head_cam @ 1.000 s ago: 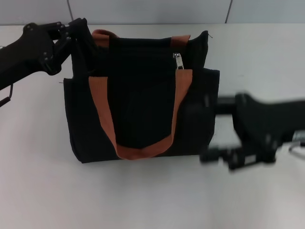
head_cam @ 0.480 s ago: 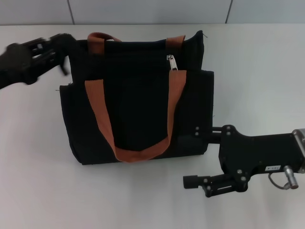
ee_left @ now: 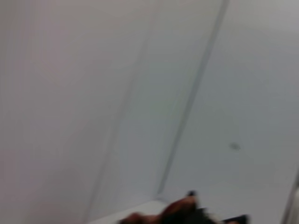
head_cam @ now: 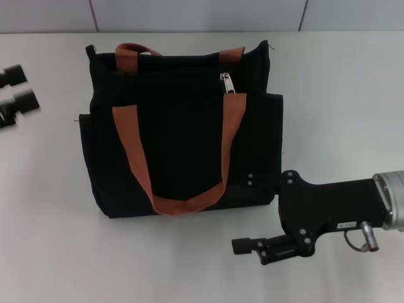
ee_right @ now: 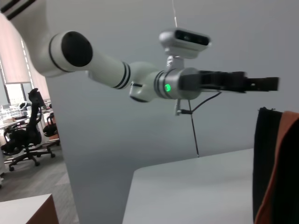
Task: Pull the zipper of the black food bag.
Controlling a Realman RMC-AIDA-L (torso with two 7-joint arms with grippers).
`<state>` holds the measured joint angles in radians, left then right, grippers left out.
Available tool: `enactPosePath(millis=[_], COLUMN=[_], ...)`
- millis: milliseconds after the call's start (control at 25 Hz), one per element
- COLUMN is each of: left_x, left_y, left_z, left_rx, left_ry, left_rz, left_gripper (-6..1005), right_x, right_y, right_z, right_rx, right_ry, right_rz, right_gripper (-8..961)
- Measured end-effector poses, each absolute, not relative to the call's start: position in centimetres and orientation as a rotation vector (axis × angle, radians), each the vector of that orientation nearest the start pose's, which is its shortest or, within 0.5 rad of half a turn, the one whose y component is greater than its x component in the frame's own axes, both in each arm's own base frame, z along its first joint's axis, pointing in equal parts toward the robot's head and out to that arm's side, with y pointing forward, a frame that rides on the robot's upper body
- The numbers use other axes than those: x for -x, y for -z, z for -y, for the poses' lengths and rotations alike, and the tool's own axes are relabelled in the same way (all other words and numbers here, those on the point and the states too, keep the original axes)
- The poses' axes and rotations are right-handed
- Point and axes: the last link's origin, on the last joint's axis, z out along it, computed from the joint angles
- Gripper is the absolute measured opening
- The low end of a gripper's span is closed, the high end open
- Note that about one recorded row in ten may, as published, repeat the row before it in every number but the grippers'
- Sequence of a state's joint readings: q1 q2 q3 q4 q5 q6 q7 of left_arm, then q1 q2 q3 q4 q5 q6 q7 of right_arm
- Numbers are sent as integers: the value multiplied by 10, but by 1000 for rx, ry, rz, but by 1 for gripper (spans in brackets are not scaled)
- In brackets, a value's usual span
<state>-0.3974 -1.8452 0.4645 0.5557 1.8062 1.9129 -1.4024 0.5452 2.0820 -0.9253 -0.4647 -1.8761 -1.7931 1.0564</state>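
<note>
The black food bag stands on the white table with its orange-brown straps hanging down the front. The silver zipper pull lies on the zip line near the bag's upper right. My left gripper is open and empty at the far left, well apart from the bag. My right gripper is open by the bag's lower right corner, with one finger against the bag's side. The right wrist view shows the left gripper and the bag's edge.
The white table extends on all sides of the bag. A grey wall runs behind it. The left wrist view shows mostly wall, with the bag's top at the edge.
My left gripper has left the bag's upper left corner and drawn away to the left. The bag has settled. My right gripper has moved well down beside the bag's lower right corner.
</note>
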Motion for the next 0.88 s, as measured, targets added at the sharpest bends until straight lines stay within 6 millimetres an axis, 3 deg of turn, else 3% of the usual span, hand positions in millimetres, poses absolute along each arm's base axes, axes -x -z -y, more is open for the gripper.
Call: enactPosePath(millis=[40, 80, 200, 240, 280, 440, 680, 880], left_x=[300, 300, 292, 288, 288, 283, 295, 301], left_y=[-111, -111, -87, -72, -72, -37, -12, -6], left_z=[-275, -275, -264, -259, -259, -246, -236, -231], left_rx=[2544, 2544, 2596, 2653, 2653, 2857, 2930, 2935], left_ry=[1123, 1123, 1160, 1148, 1148, 1082, 952, 925], left_rz=[541, 541, 414, 356, 356, 336, 454, 514], left_gripper=[573, 595, 660, 795, 794, 788, 780, 779], right_x=[-230, -230, -228, -226, -226, -229, -235, -239], right_y=[46, 46, 50, 52, 52, 60, 70, 75], right_z=[-276, -276, -278, -279, -279, -275, -269, -264], right_rx=[3053, 3053, 3055, 3060, 3060, 3051, 3033, 3013], right_ry=[-989, -989, -986, -988, -988, -992, -981, -986], right_rz=[-210, -210, -218, -214, -214, -215, -216, -216], right_gripper=[809, 810, 810, 810, 810, 810, 810, 809])
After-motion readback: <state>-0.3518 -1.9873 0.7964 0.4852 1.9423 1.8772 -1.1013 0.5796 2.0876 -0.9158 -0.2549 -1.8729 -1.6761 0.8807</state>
